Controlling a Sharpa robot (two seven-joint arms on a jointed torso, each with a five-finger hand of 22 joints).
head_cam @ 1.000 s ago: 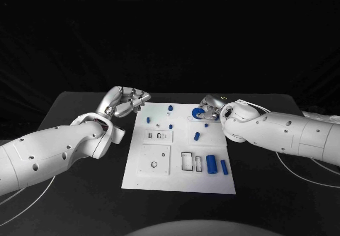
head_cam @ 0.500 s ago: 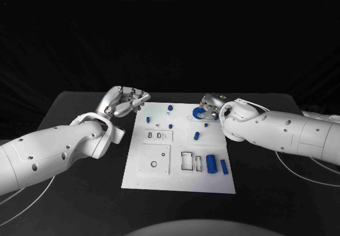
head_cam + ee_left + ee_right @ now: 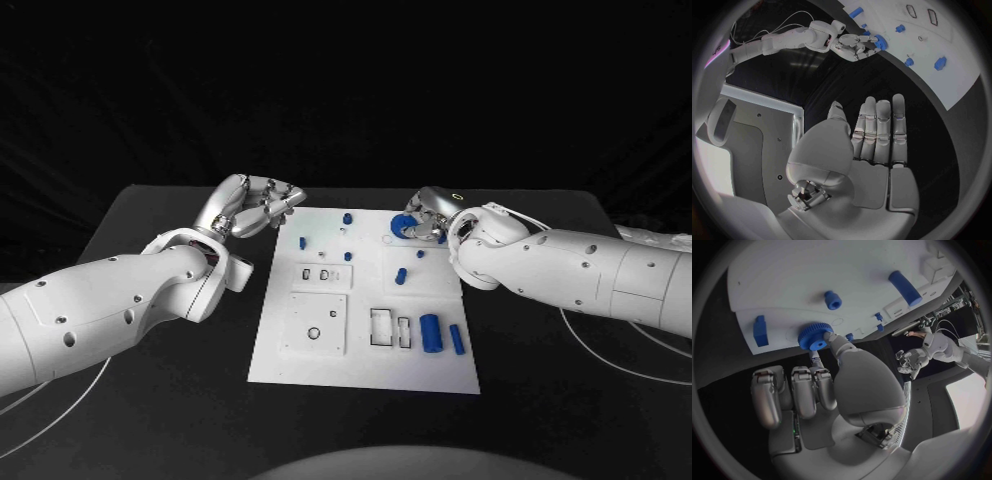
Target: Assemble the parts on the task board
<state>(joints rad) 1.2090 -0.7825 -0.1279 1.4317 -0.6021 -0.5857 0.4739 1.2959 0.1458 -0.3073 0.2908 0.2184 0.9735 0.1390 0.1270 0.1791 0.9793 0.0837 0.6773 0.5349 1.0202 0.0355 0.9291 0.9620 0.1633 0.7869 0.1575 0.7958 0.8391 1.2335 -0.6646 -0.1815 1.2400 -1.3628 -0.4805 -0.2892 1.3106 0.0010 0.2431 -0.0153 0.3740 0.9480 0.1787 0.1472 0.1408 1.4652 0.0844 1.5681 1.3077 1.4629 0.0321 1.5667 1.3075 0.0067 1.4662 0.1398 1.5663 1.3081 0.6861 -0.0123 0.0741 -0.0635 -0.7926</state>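
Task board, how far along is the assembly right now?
Early. Several blue parts stand seated on the task board. The right hand pinches the blue gear at the far edge. Two cylinders lie loose beside open slots. The left hand holds nothing.

The left arm reaches in from eight o'clock, its left hand [image 3: 254, 207] raised at about eleven o'clock, empty, part open with the fingers [image 3: 879, 131] bent and side by side. The right arm comes in from four o'clock; the right hand [image 3: 427, 222] sits at about one o'clock, thumb and a fingertip [image 3: 837, 343] apparently pinching a blue gear [image 3: 815, 336], the other fingers curled
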